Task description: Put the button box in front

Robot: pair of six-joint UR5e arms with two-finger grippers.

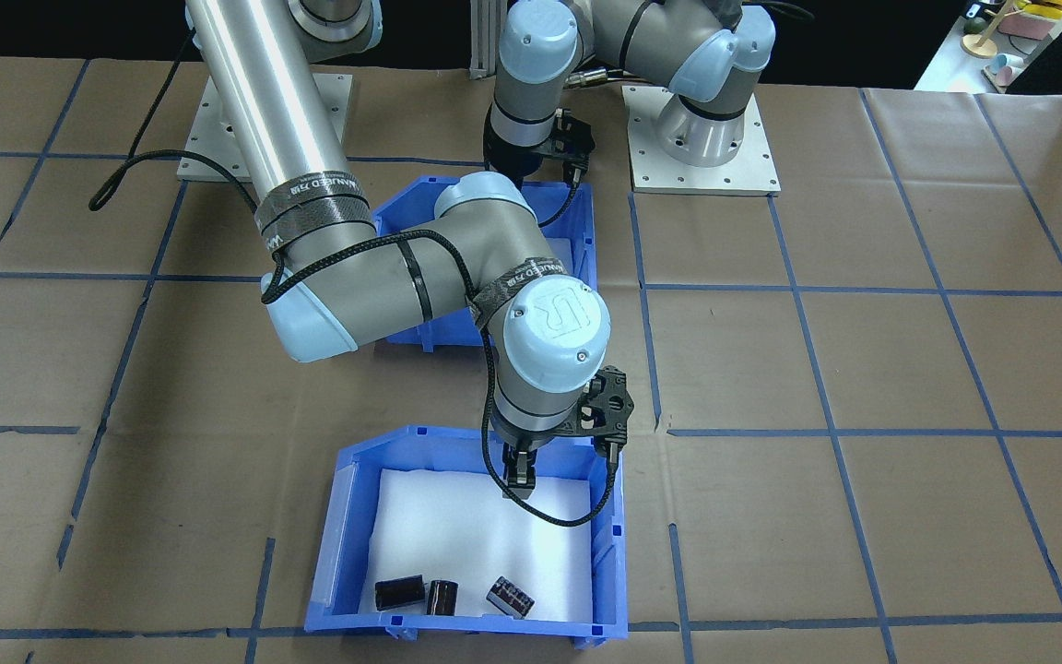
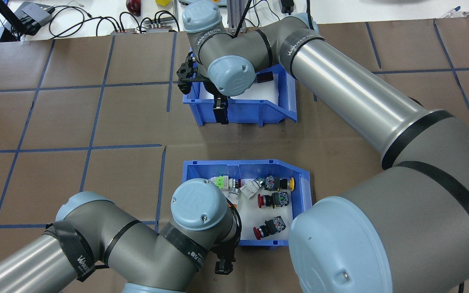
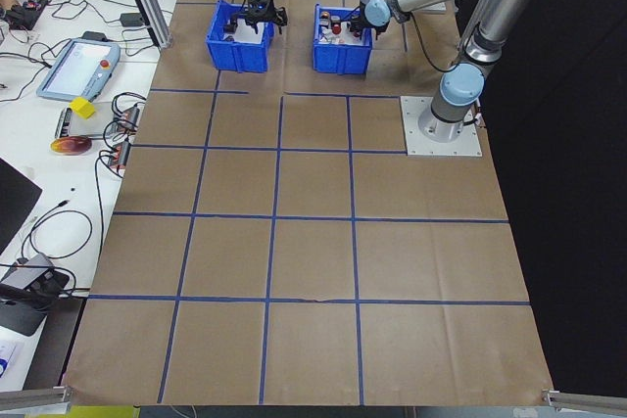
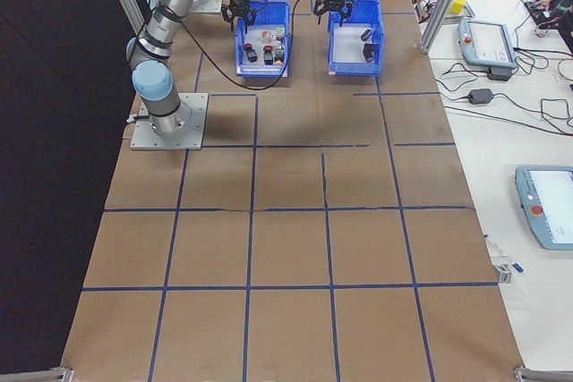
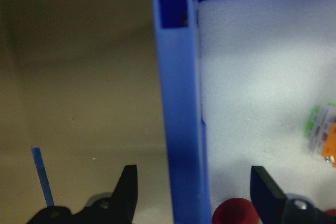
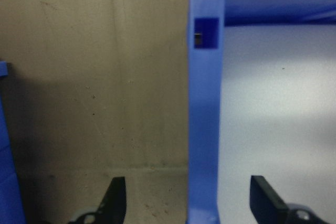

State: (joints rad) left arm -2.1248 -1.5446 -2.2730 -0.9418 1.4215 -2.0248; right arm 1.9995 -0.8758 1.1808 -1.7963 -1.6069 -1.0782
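Button box (image 2: 299, 179): left hand (image 5: 194, 192) spread, straddling its wall, nothing pinched. Other bin (image 1: 609, 544): right hand (image 6: 186, 200) spread across its wall. Seat your left fingers deep before you pinch.

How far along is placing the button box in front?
Early stage. Done: the left gripper straddles a side wall of the button box, and the right gripper straddles a wall of the cylinder bin. In hand: nothing, since both jaws stand open around the walls. Left: clamping, lifting and setting the button box in front.
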